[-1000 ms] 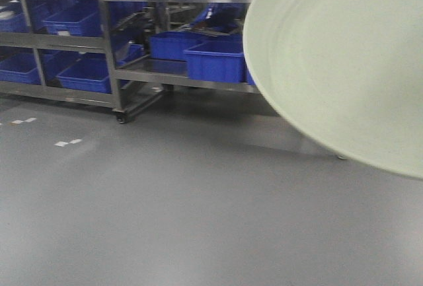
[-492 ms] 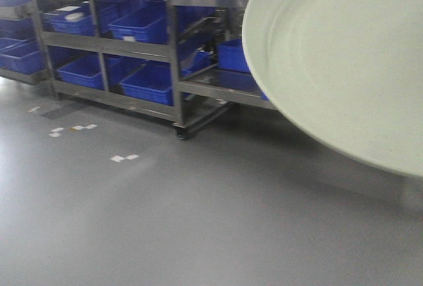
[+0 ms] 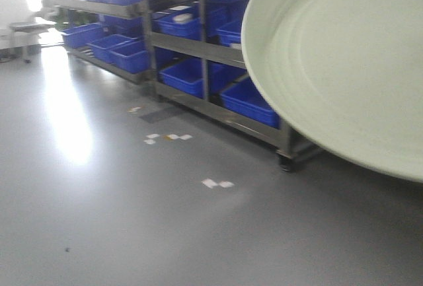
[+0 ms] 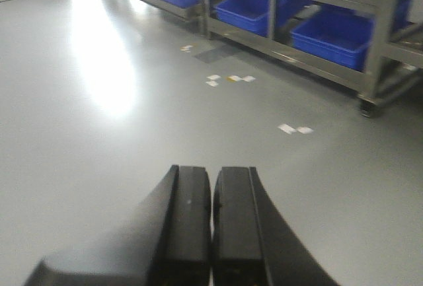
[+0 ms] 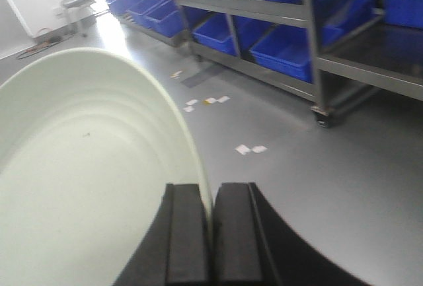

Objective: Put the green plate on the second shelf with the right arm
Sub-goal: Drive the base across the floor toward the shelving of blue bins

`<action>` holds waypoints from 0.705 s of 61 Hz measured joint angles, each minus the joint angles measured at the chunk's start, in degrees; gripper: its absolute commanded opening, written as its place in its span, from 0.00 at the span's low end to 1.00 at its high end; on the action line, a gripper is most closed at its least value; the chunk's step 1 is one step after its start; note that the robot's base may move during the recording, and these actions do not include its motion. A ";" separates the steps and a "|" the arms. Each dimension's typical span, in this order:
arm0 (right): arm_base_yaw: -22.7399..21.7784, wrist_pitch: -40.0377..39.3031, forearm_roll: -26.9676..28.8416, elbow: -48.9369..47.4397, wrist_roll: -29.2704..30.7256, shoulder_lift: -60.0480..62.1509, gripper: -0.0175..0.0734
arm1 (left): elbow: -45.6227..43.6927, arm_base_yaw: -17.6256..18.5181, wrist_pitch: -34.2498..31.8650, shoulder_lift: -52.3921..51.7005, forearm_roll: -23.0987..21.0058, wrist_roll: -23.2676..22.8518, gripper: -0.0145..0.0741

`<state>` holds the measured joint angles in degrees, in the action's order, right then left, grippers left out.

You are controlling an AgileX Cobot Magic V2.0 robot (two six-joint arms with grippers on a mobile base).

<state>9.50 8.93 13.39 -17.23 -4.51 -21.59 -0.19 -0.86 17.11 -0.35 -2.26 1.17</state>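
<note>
The step in hand is judged to be transport. The green plate (image 3: 344,68) is carried in the air by the right gripper (image 5: 211,190), clear of the floor (image 3: 132,226), w/ no shelf under it yet. In the front view it fills the upper right corner, tilted, in front of a metal rack (image 3: 198,48) loaded w/ blue bins (image 3: 251,101).

For this to be done well, the pinch on the rim should be kept firm and the wrist steady, so the plate isn't swung against a rack post (image 3: 285,134). The base should be squared to the rack before the arm is extended. The plate should then be fed in edge-first, approx. level, above the second shelf, and lowered. Which shelf is meant can't be told; the levels seen are filled w/ bins.

The fingers (image 5: 188,233) of the right gripper are drawn narrow, w/ the plate's rim clamped between them. Contact looks firm, though the pic is soft. On the left gripper (image 4: 212,174) the fingers are pressed together w/ nothing held, pointed over bare floor near white tape marks (image 4: 295,129).
</note>
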 measured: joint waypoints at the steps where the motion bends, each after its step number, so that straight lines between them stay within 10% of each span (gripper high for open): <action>1: 0.00 0.00 0.00 0.00 0.00 0.00 0.24 | 0.00 0.00 0.00 0.00 0.00 0.00 0.30; 43: 0.00 0.00 0.00 0.00 0.00 0.00 0.24 | 0.00 0.00 0.00 0.00 0.00 0.00 0.30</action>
<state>9.50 8.93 13.39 -17.23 -4.51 -21.59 -0.19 -0.86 17.11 -0.35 -2.26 1.17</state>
